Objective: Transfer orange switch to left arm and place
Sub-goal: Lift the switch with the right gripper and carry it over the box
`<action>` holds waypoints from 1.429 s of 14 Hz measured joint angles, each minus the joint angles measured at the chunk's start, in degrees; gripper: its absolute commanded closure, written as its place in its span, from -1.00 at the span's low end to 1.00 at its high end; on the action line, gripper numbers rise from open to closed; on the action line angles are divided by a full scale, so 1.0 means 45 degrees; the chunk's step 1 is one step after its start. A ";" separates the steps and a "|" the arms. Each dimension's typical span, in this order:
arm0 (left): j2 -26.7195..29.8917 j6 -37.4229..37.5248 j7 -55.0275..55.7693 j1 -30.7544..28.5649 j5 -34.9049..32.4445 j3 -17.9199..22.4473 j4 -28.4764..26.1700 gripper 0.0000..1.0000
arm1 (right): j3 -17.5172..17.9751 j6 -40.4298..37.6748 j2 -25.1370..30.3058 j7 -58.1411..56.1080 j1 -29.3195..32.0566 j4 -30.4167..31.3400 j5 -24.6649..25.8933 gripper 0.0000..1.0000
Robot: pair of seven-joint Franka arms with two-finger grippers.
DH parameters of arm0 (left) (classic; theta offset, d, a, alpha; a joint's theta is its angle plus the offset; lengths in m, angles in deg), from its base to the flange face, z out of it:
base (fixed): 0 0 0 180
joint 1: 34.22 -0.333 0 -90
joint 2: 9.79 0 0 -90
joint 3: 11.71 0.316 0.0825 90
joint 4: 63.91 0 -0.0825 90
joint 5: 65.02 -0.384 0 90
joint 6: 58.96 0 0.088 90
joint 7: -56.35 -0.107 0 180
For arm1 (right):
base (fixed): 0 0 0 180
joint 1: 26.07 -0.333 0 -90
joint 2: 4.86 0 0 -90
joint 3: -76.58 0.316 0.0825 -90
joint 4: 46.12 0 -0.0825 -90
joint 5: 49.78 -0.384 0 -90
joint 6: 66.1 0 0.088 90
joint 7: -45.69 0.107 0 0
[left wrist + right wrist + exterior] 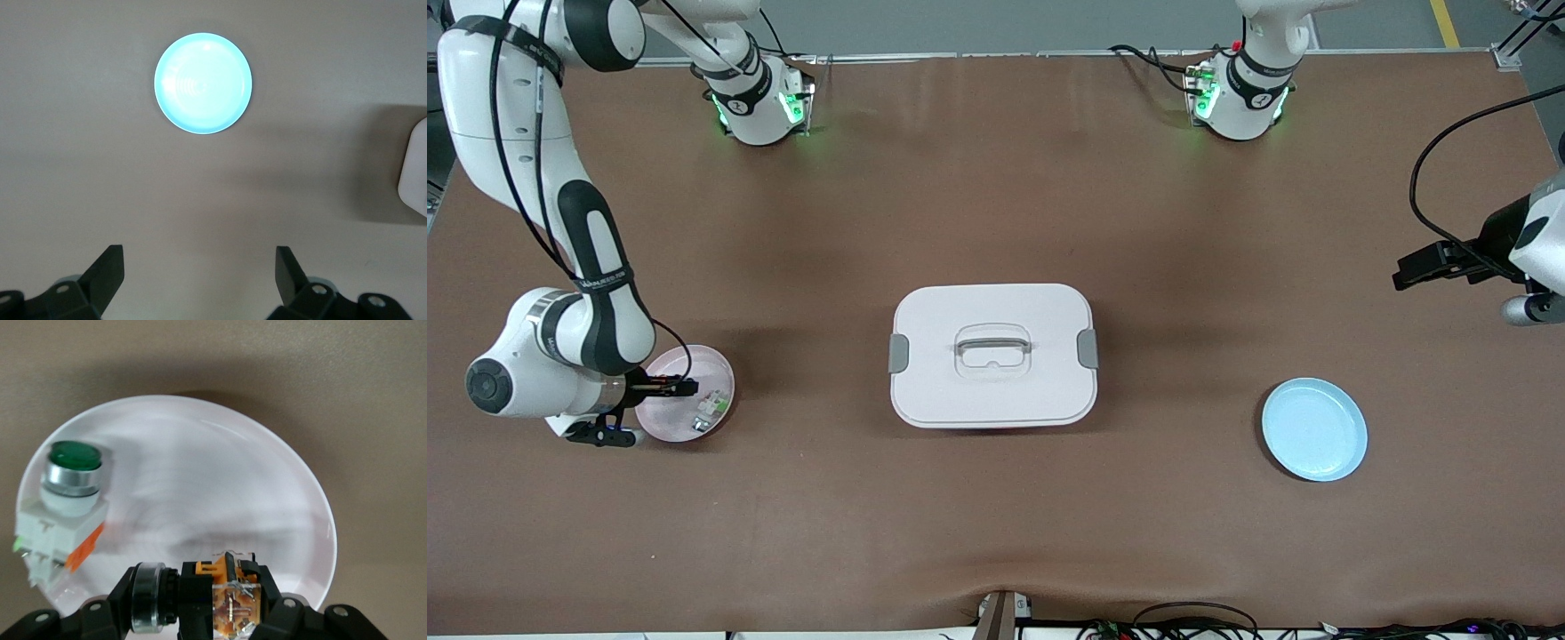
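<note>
Blue plate (pixel 1314 429), nearest the camera, lies toward the left arm's end. White box (pixel 992 355) sits mid-table. Pink plate (pixel 694 388) carries a green-capped switch (pixel 61 510). Left gripper (pixel 199 277), fingers apart, hangs over bare table. Right gripper (pixel 200 603), over the pink plate, is clamped on the orange switch (pixel 223 597).

Right end effector (pixel 207 603) hangs low, fingers clamped; left end effector (pixel 200 280) waits raised, fingers spread wide.

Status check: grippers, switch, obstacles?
Right gripper shut on orange switch over pink plate. Left gripper open, waiting. White lidded box mid-table.
</note>
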 measured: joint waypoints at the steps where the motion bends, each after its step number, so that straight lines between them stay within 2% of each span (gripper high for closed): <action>1: 0.0000 0.0000 0.0000 -0.0055 0.0000 0.0000 -0.0001 -1.00 | -0.0004 -0.0603 0.0048 0.0001 0.0001 -0.0308 0.0000 0.44; 2: 0.0001 0.0000 0.0000 -0.0096 0.0000 0.0000 -0.0001 -1.00 | -0.0006 -0.1279 0.0089 0.0001 0.0002 -0.0652 0.0000 0.53; 5: 0.0009 0.0000 0.0000 -0.0176 0.0000 0.0001 -0.0055 -1.00 | 0.0012 -0.3847 0.0416 0.0482 -0.0005 -0.1635 -0.0025 0.52; 8: 0.0015 -0.0012 0.0000 -0.0189 0.0000 -0.0001 -0.0124 -1.00 | 0.0156 -0.5550 0.1247 0.2093 -0.0238 -0.2062 -0.0238 0.49; 14: 0.0017 -0.0316 0.0000 -0.0176 0.0330 -0.0019 -0.0173 -1.00 | 0.0298 -0.7552 0.2554 0.6012 -0.0925 -0.2076 -0.3163 0.51; 20: 0.0002 -0.0834 0.0000 -0.0164 0.0942 -0.0039 -0.0220 -1.00 | 0.0369 -0.8136 0.3363 1.0231 -0.2158 -0.2074 -0.5452 0.51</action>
